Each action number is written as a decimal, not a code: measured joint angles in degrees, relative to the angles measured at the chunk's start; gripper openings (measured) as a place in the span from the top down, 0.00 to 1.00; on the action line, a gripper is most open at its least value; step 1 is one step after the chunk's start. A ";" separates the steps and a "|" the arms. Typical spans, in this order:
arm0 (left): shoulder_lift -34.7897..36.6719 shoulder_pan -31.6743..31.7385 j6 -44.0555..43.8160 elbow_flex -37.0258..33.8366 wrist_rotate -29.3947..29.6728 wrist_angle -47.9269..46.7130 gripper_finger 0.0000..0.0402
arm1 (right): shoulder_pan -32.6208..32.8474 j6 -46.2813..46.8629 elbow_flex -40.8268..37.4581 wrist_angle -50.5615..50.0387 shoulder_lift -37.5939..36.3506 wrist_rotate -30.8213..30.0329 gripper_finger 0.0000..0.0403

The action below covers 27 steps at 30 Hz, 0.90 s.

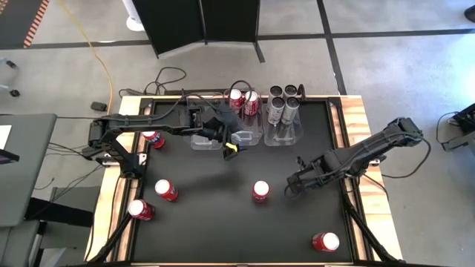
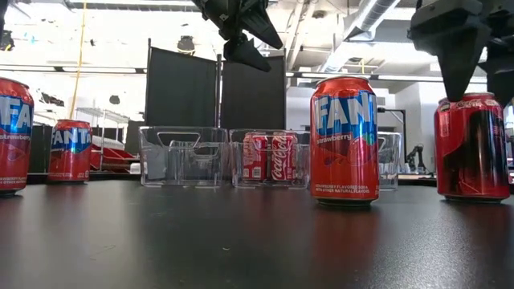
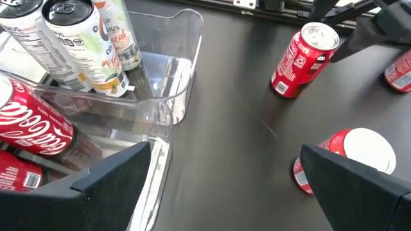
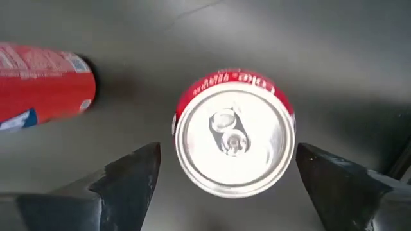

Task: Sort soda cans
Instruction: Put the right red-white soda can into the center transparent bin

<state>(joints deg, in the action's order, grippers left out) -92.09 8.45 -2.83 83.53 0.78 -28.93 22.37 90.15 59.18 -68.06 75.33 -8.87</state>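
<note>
Nearest the front edge of the black table (image 1: 223, 230), one red can (image 1: 325, 241) stands alone toward the right corner, and two more red cans (image 1: 141, 209) (image 1: 166, 190) stand at the left. A little farther in, a red can (image 1: 260, 190) stands near the middle of the table; in the low view it is the strawberry soda can (image 2: 344, 140).

Just right of it hangs the right gripper (image 1: 291, 189), fingers spread wide and holding nothing. Its wrist camera looks straight down on the silver top of an upright red can (image 4: 234, 131) that sits between the two fingers (image 4: 125, 176) — they do not touch it. In the low view the same gripper (image 2: 474, 84) hangs just above the can's top.

Farther back, the left gripper (image 1: 231, 147) hovers wide open and empty in front of the clear bins (image 1: 283, 135). The middle bin (image 3: 164, 106) holds two red cola cans (image 1: 243, 101), the right one several tall silver-grey cans (image 1: 283, 105), and the left bin (image 2: 183, 156) looks empty. One more red can (image 1: 153, 139) stands by the left edge under the left arm.
</note>
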 joint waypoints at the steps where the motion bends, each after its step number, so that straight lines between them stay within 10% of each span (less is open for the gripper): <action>1: 0.00 0.00 0.00 0.00 0.00 0.02 0.02 | -0.05 0.02 -0.27 0.39 0.00 -0.29 0.08; 27: 0.23 0.10 0.27 -0.02 0.01 -0.42 0.02 | -3.14 -2.95 0.40 -0.53 0.15 -0.01 0.38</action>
<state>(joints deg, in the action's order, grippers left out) -91.86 8.54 -2.56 83.50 0.78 -29.35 19.23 87.21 59.58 -68.59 75.48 -8.88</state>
